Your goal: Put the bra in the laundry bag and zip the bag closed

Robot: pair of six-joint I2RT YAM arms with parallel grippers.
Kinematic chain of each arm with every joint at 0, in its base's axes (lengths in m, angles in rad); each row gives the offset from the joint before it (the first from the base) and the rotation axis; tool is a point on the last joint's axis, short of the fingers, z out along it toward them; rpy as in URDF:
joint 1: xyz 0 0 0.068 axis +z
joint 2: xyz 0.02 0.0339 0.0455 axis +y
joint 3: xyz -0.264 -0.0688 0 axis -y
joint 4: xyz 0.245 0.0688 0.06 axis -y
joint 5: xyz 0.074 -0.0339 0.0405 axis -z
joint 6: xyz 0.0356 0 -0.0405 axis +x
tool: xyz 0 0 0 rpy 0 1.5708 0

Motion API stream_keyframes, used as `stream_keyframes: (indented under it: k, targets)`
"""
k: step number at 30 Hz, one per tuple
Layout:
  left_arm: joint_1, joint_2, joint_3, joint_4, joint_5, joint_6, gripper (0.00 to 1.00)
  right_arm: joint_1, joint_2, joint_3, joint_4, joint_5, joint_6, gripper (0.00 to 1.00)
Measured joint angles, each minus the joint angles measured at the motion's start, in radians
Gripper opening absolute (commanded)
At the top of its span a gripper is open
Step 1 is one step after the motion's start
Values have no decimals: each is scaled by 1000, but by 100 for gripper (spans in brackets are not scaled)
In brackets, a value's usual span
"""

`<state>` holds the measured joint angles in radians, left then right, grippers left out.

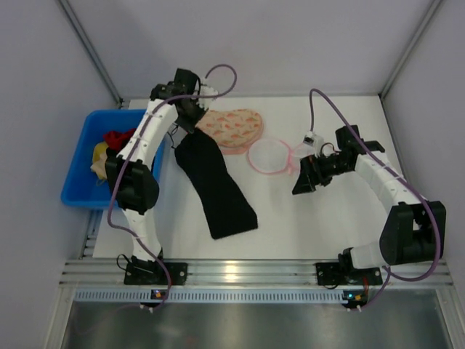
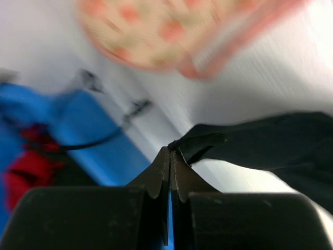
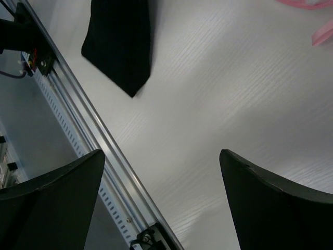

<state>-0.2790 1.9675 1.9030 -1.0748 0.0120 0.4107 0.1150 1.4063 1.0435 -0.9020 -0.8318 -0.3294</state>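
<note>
The bra (image 1: pixel 216 185) is a long black strip lying slantwise on the white table, left of centre. My left gripper (image 1: pixel 189 131) is at its far end. In the left wrist view the fingers (image 2: pixel 156 174) are pressed together, with a fold of the bra's (image 2: pixel 270 140) edge pinched at the tips of the gripper (image 2: pixel 173 148). The laundry bag (image 1: pixel 269 155), round white mesh with a pink rim, lies flat at the table's middle. Just right of it my right gripper (image 1: pixel 302 182) hovers open, holding nothing. The right wrist view shows the gripper (image 3: pixel 161 177) over bare table, with the bra's near end (image 3: pixel 122 47) beyond.
A peach-pink patterned heart-shaped piece (image 1: pixel 234 127) lies beside the bag's far left side. A blue bin (image 1: pixel 76 182) with red and yellow cloths stands off the table's left edge. An aluminium rail (image 1: pixel 232 270) runs along the near edge.
</note>
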Motion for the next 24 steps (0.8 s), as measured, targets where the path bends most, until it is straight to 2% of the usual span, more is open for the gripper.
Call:
stream_keyframes:
  k: [7,10,14,19,24]
  targets:
    - [3,-3,524,-26,-142,-5,0,0,0,18,-2,-1,8,93]
    - [-1,-17,623,2,-210,-4,0,0,0,31,0,-4,16,93]
    - [-8,-94,578,77,-280,-3,0,0,0,53,6,-10,26,93]
    - [-43,-248,384,159,-321,6,0,0,0,53,19,-22,42,92]
    - [-78,-348,285,207,-322,6,0,0,0,53,23,-27,46,93]
